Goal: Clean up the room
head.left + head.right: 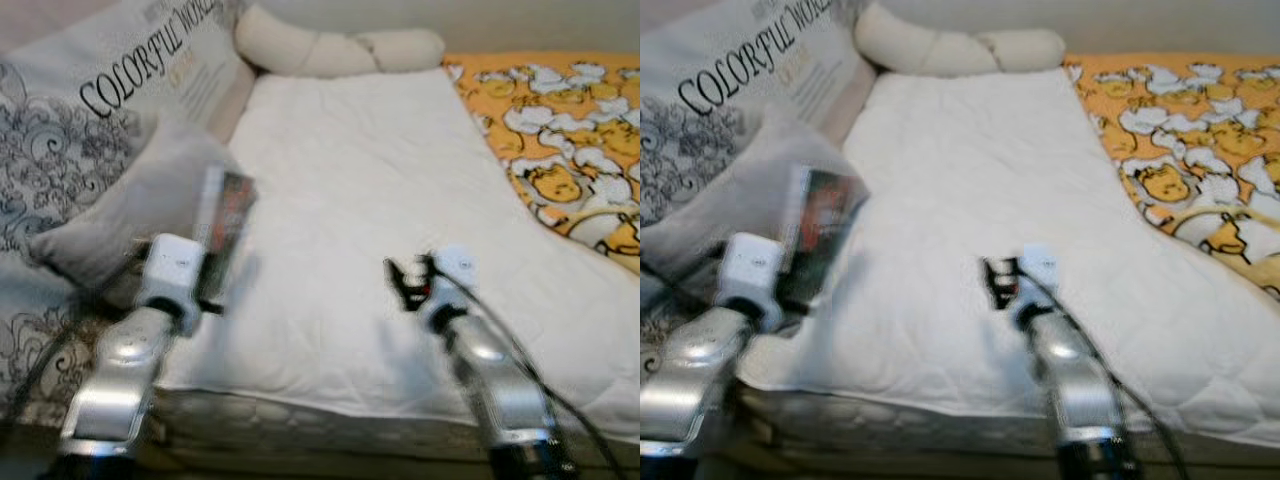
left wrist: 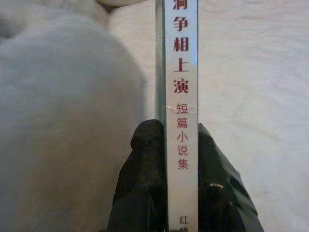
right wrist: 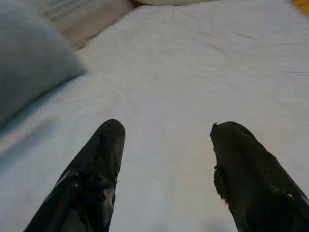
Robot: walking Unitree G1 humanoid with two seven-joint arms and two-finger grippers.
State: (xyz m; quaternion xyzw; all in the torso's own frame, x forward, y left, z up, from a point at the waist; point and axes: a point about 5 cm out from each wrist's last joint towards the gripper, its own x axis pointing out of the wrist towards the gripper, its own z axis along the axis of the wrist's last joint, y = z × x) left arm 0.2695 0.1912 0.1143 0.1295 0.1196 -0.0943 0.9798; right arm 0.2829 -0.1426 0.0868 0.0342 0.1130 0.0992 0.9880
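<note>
A thin book [image 1: 224, 215] with a white spine printed in red Chinese characters [image 2: 180, 96] stands upright in my left gripper [image 2: 169, 133], which is shut on its lower end. It hovers over the left side of the bed, beside a grey pillow [image 1: 140, 205]. My right gripper [image 3: 166, 133] is open, its fingers [image 1: 405, 280] spread over the white quilt [image 1: 360, 220] near the bed's front edge, holding nothing.
A large printed cushion [image 1: 90, 100] leans at the left. A cream knotted pillow [image 1: 330, 48] lies at the head of the bed. An orange cartoon-print blanket [image 1: 570, 140] covers the right side. The mattress edge [image 1: 300, 420] runs along the front.
</note>
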